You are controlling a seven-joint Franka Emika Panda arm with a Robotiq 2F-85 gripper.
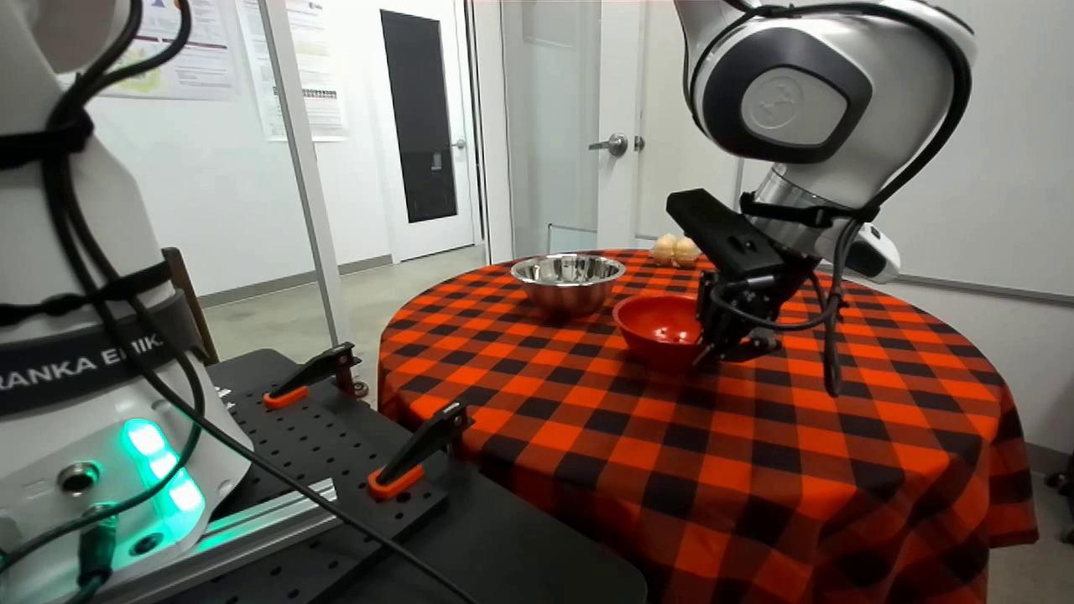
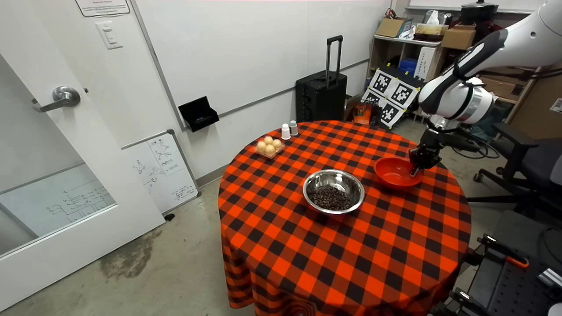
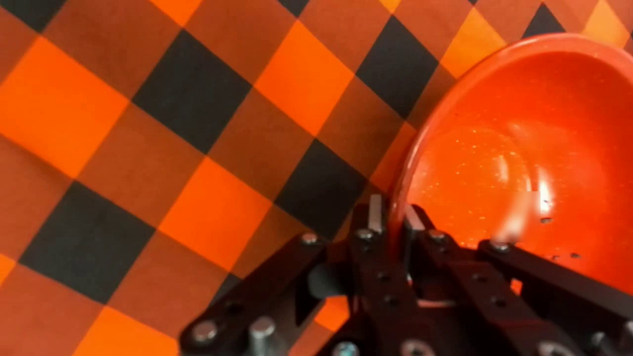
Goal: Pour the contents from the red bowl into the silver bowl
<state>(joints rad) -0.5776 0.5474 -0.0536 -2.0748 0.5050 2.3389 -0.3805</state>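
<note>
You are working over a red-and-black checked tablecloth [image 2: 281,263]; beyond it a whiteboard [image 2: 263,57] is hanging and a black suitcase [image 2: 322,96] is standing. Your gripper [image 3: 394,215] is pinching the rim of the red bowl [image 3: 524,148], its nearly closed fingers [image 3: 413,220] flanking it inside and out. Near that bowl but apart, your silver bowl [image 2: 336,177] is sitting, holding dark beans [image 2: 330,198]; a few specks [image 3: 545,220] are dotting the red one.

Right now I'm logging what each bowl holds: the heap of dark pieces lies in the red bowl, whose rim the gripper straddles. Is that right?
Not quite: the heap of dark pieces lies in the silver bowl, as an exterior view shows. The wrist view shows a few dark specks in the red bowl, whose rim the gripper does straddle.
</note>
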